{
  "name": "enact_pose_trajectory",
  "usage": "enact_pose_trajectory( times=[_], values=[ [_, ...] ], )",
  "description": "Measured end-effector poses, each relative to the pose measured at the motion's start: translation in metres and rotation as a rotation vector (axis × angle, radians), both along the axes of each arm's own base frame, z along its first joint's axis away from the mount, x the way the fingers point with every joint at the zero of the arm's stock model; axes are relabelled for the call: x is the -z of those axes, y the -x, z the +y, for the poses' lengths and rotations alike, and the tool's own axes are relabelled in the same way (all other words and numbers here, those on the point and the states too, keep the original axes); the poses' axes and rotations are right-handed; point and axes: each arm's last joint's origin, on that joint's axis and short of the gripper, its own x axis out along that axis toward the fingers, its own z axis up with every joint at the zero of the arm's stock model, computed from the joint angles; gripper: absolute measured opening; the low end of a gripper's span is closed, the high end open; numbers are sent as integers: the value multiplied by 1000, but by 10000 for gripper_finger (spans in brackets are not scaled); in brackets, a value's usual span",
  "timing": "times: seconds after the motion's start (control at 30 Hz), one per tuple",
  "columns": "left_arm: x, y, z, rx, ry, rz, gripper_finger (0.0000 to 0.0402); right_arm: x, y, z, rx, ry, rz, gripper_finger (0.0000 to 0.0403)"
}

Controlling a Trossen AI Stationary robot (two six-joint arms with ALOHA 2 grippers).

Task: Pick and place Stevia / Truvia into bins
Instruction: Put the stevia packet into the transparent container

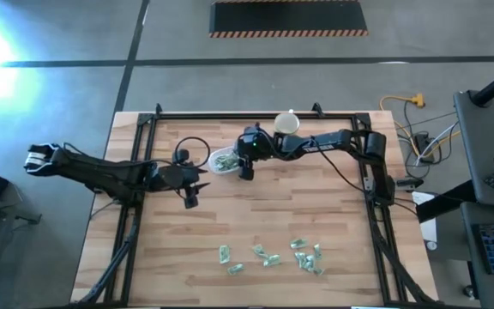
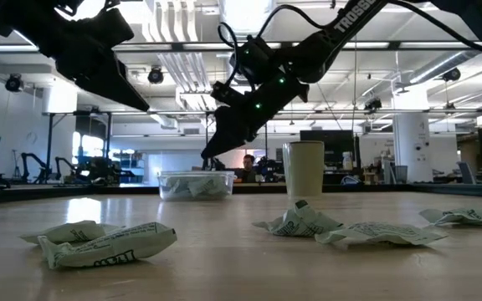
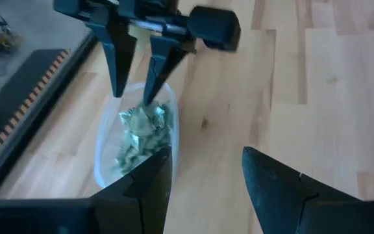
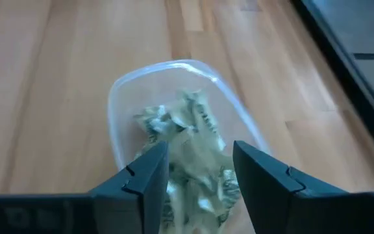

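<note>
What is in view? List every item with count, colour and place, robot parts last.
Sachets in tub: a heap, count unclear, pale green and white, inside the clear tub.
Loose sachets: roughly ten, pale green and white, scattered along the table's near edge.
Tub: one, clear plastic, mid-table toward the far side.
Cup: one, beige, by the far edge, beside the right arm.
Table: one, light wood, black frame.
Person: one, seated far behind the table.
Right tool: dark, open, directly over the tub.
Left tool: dark, open, empty, near side of the tub.
</note>
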Motion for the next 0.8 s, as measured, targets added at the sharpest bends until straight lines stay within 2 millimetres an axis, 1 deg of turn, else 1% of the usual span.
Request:
enact_pose_trajectory(
  times=[0.17,0.3,0.37,0.63,0.73,0.8],
  values=[
    [7,-4,-4,92,66,43,171,-9,4,11,-162,-52,12,152],
    [13,-10,-5,121,87,70,171,-22,13,28,-258,-85,69,146],
    [17,-13,-6,135,99,82,171,-32,20,38,-284,-90,105,143],
    [27,-26,-10,172,164,102,171,-66,53,90,-367,-148,238,132],
    [32,-30,-15,180,181,109,171,-75,65,111,-376,-153,280,129],
    [36,-35,-21,204,181,111,171,-78,73,125,-378,-152,317,126]
  ],
)
